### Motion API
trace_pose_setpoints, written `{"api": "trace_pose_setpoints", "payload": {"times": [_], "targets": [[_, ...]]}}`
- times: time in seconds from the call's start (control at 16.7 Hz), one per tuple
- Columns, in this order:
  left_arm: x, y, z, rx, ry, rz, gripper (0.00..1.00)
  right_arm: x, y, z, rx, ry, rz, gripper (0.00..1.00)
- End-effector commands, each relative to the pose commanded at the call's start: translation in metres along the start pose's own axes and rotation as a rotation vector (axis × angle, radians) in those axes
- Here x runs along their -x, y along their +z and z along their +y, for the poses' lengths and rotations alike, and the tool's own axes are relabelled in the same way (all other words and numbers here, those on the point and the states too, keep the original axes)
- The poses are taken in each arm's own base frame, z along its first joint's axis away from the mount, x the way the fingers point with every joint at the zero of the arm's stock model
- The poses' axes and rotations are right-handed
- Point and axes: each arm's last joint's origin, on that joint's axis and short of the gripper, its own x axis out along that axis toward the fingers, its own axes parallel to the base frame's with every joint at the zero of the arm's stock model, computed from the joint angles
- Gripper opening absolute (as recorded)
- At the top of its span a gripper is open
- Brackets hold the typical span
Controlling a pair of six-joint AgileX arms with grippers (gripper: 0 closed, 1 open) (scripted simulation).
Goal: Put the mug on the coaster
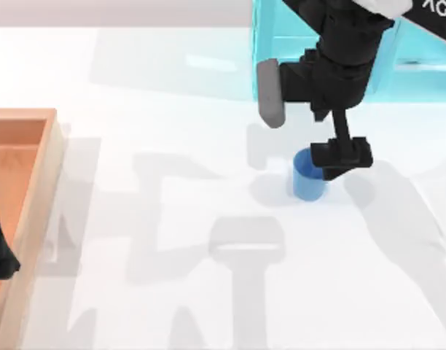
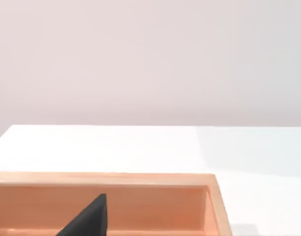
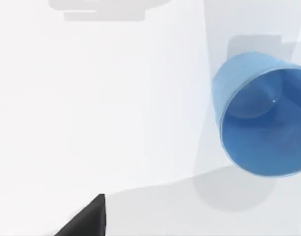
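We see the mug (image 1: 307, 179) standing upright on the table (image 1: 172, 219), right of the middle, with our right gripper (image 1: 342, 157) directly over its right rim. Behind them is the cabinet (image 1: 281, 44), and the wooden tray (image 1: 33, 146) lies at the left edge.

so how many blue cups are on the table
1. The mug stands right of the table's centre, in front of the turquoise cabinet, under the right gripper.
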Motion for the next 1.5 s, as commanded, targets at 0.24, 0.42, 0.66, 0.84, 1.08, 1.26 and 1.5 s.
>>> {"api": "trace_pose_setpoints", "payload": {"times": [0.24, 0.42, 0.66, 0.84, 1.08, 1.26, 1.5], "targets": [[0.0, 0.0, 0.0, 0.0, 0.0, 0.0, 1.0, 0.0, 0.001, 0.001, 0.002, -0.002, -0.003, 1.0], [0.0, 0.0, 0.0, 0.0, 0.0, 0.0, 1.0, -0.021, 0.001, -0.001, -0.001, 0.002, 0.001, 1.0], [0.0, 0.0, 0.0, 0.0, 0.0, 0.0, 1.0, -0.07, 0.002, -0.003, -0.001, -0.008, -0.005, 1.0], [0.0, 0.0, 0.0, 0.0, 0.0, 0.0, 1.0, -0.097, 0.0, 0.0, 0.0, -0.002, -0.001, 1.0], [0.0, 0.0, 0.0, 0.0, 0.0, 0.0, 1.0, -0.1, 0.0, 0.0, 0.0, 0.0, 0.0, 1.0], [0.0, 0.0, 0.0, 0.0, 0.0, 0.0, 1.0, -0.1, 0.0, 0.0, 0.0, 0.0, 0.0, 0.77], [0.0, 0.0, 0.0, 0.0, 0.0, 0.0, 1.0, -0.1, 0.0, 0.0, 0.0, 0.0, 0.0, 0.47]]}}
